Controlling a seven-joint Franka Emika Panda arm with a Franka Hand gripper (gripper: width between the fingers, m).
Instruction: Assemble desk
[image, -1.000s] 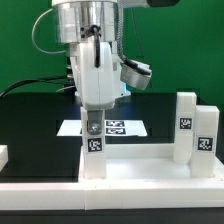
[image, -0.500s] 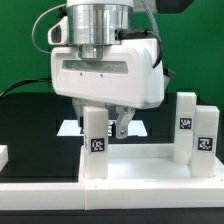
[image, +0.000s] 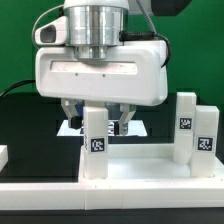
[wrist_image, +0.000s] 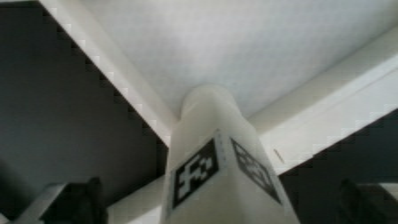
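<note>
The gripper (image: 96, 122) hangs spread wide, its two dark fingers (image: 122, 122) reaching down on either side of a short square white plastic leg (image: 95, 146) without touching it; a gap shows on both sides. The leg stands upright directly beneath the gripper's broad white body, with a black-and-white tag facing the exterior camera. In the wrist view the same leg (wrist_image: 214, 140) rises straight toward the gripper (wrist_image: 217, 200), tags showing on two of its faces, and the dark fingertips (wrist_image: 63, 200) sit well clear of it at either flank. The leg's foot is at a corner of the wide flat white tabletop panel with a raised rim (image: 140, 160), which lies below the gripper and stretches away from it toward the exterior view's right; from the wrist the panel (wrist_image: 249, 45) fills the space beyond the leg, its rim lines meeting at that corner. At the panel's far end from the gripper, two more tagged white legs stand upright just beside each other, a taller-looking one (image: 185, 122) and a nearer one (image: 206, 142). Behind the gripper's fingers lies the marker board (image: 137, 128), partly hidden by them.
</note>
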